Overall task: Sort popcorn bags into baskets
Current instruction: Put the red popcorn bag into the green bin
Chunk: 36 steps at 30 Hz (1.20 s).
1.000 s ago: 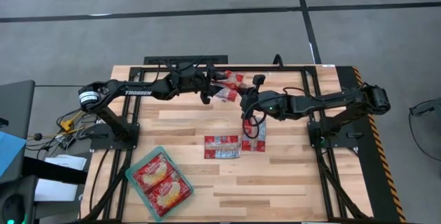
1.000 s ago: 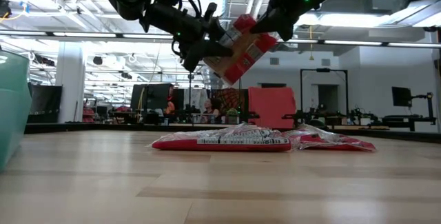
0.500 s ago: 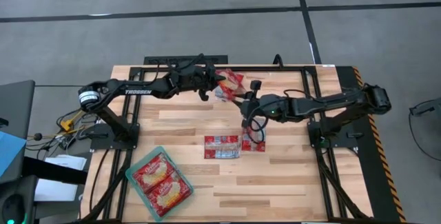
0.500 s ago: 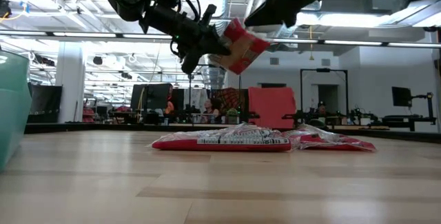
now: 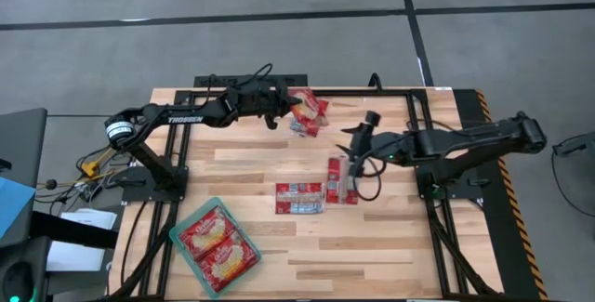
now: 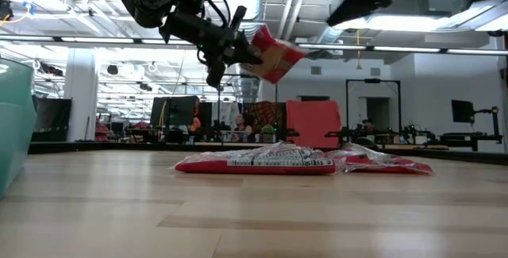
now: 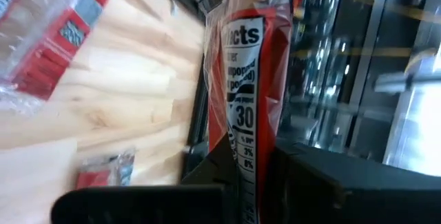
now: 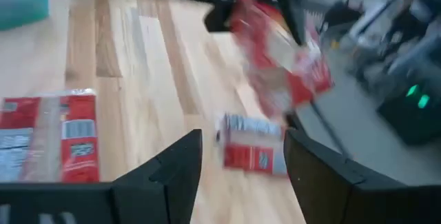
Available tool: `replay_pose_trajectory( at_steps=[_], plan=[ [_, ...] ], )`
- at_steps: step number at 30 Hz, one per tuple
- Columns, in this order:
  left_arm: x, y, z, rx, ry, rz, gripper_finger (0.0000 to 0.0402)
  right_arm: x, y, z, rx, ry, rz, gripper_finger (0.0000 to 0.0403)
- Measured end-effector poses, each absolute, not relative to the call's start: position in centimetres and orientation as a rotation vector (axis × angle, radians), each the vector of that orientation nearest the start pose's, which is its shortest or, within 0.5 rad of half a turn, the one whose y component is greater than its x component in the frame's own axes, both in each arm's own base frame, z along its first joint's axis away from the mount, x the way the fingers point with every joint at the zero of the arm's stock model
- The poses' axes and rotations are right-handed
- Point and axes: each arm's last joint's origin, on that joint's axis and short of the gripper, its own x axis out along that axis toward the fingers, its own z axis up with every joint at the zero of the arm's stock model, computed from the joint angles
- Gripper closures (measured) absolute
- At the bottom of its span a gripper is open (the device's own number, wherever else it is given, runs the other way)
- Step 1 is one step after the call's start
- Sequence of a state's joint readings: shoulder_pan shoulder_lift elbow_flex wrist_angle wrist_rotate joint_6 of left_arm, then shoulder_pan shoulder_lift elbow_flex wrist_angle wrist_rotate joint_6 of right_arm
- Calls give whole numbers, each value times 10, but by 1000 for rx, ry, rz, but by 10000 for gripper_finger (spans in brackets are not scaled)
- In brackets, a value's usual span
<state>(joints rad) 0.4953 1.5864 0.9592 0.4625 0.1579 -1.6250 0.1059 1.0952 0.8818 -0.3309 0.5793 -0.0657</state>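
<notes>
Left gripper [image 5: 282,111] clamped on a popcorn bag [image 5: 307,109] held aloft, right gripper [image 5: 358,142] beside it open and empty; next: carry bag to the teal basket [image 5: 180,243].

The high view looks straight down from above on the whole wooden table [image 5: 307,246] and both arms. The low view sits at tabletop height, level across the boards into the room behind. Each wrist view peers forward close past its own fingers. All four share the lifted popcorn bag [image 5: 308,109] [image 6: 272,51] [image 7: 244,72] [image 8: 279,58]
</notes>
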Motion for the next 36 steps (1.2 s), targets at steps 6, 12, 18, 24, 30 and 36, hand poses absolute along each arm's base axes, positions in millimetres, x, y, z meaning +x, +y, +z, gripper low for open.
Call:
replay_pose_trajectory(
  at_steps=[6, 12, 18, 24, 30, 36],
  plan=[
    [310, 145, 275, -1551, -35, 215, 396, 200, 6, 298, -96, 619, -470, 191],
    [286, 116, 302, -1419, 87, 209, 394, 186, 5, 295, -65, 697, -474, 197],
    [250, 69, 318, -1320, 266, 322, 394, 187, 5, 293, -74, 715, -462, 195],
    [201, 16, 313, -1219, 559, 497, 393, 193, 6, 289, -86, 732, -460, 195],
    [167, -31, 311, -1120, 776, 424, 392, 199, 6, 284, -92, 753, -460, 204],
    [156, -67, 312, -984, 918, 175, 392, 209, 7, 279, -94, 753, -461, 212]
  ],
)
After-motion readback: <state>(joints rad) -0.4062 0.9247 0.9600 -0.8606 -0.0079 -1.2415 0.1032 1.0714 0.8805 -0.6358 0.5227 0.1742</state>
